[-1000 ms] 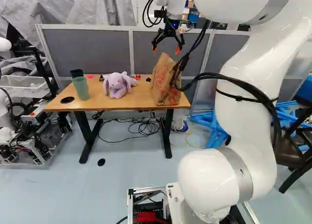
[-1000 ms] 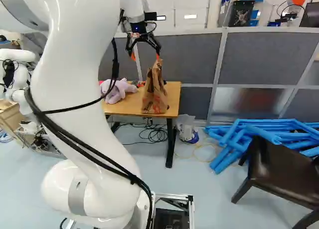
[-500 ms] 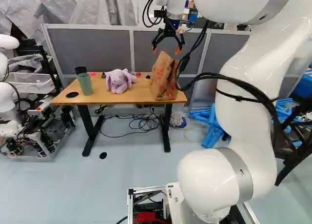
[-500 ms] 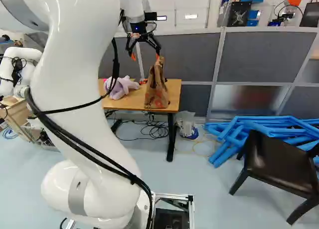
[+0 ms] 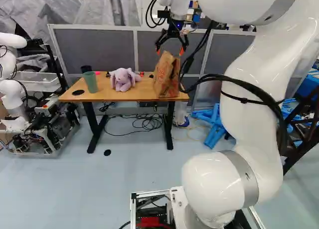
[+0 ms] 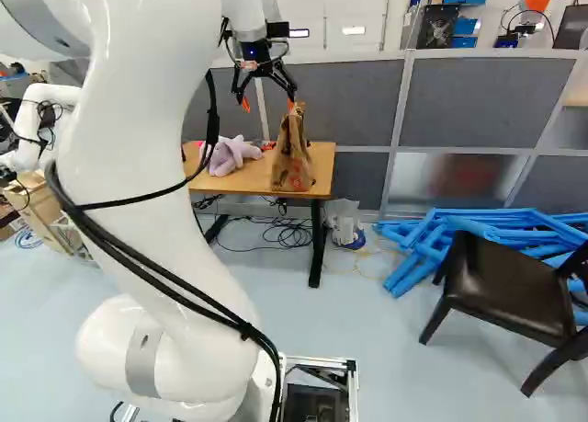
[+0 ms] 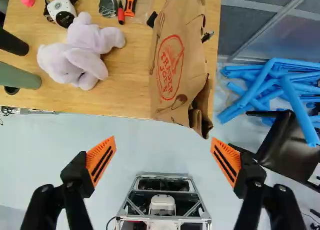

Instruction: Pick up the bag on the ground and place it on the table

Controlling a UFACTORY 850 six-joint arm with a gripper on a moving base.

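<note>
In the left base view my gripper (image 5: 170, 52) hangs above the table's level, its fingers pointing down. The brown paper bag (image 5: 167, 75) stands on the right end of the wooden table (image 5: 112, 95). Seen from the wrist, the gripper (image 7: 163, 157) is wide open with nothing between its fingers, and the bag (image 7: 177, 64) lies ahead of them on the tabletop, apart from both. In the right base view a fingertip overlaps the top of the bag (image 6: 292, 160); contact cannot be told there.
On the table are a purple plush toy (image 5: 123, 79), a green cup (image 5: 90, 82), a dark cup and small tools. Blue tubes (image 6: 478, 233) and a dark chair (image 6: 505, 284) stand to the right. Another robot (image 5: 12, 97) is at the left; a grey partition (image 6: 487, 100) stands behind.
The base has moved, shifting the table, chair and tubes in both base views. The arm holds its pose over its joint, the gripper stays open, and the bag keeps its place on the table.
</note>
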